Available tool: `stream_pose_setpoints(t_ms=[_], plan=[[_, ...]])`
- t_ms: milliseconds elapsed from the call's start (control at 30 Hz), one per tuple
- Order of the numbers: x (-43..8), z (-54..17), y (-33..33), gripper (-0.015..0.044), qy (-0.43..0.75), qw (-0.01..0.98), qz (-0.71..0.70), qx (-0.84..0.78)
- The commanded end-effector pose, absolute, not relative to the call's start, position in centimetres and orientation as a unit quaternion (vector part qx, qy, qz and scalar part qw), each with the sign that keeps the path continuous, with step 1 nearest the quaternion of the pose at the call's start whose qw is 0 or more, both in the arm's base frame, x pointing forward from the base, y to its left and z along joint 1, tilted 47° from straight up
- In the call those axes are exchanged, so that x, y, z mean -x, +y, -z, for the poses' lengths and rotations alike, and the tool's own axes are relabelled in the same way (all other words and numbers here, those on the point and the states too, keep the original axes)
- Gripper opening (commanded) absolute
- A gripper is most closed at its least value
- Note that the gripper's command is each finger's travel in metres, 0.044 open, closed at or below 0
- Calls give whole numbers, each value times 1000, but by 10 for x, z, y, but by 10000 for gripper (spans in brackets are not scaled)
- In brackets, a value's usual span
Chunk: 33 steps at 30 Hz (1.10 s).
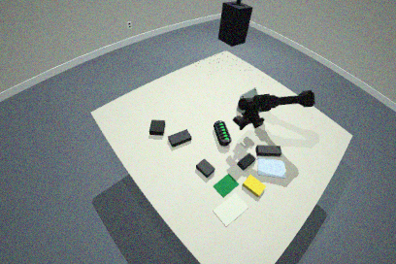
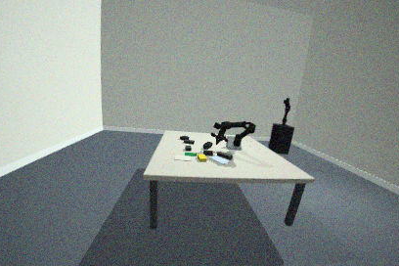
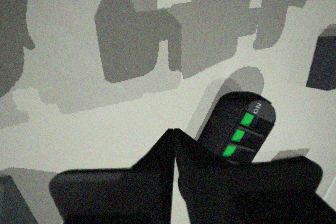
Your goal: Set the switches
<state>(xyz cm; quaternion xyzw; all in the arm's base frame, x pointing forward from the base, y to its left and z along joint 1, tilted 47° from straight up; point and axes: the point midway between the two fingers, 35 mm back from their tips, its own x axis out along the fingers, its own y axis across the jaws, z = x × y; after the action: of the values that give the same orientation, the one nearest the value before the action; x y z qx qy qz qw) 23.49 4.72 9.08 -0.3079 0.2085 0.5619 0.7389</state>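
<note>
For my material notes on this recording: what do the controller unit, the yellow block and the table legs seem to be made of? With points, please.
Controller unit (image 1: 222,133) (image 3: 214,120): probably matte dark plastic, given its rounded ends and soft, dull shading.
Yellow block (image 1: 254,185) (image 2: 201,157): perhaps painted wood or plastic; flat, even colour.
Table legs (image 2: 154,204): dark, possibly painted metal; no grain shows.

Yellow block (image 1: 254,185) beside green sheet (image 1: 226,185), seemingly not touching.
</note>
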Motion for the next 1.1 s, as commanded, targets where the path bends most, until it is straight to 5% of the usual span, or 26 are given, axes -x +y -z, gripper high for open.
stream_pose_setpoints(t_ms=[0, 1067], plan=[[-227, -92, 48, 0, 207, 737, -567, 304], [-327, -53, -8, 0, 354, 678, -627, 149]])
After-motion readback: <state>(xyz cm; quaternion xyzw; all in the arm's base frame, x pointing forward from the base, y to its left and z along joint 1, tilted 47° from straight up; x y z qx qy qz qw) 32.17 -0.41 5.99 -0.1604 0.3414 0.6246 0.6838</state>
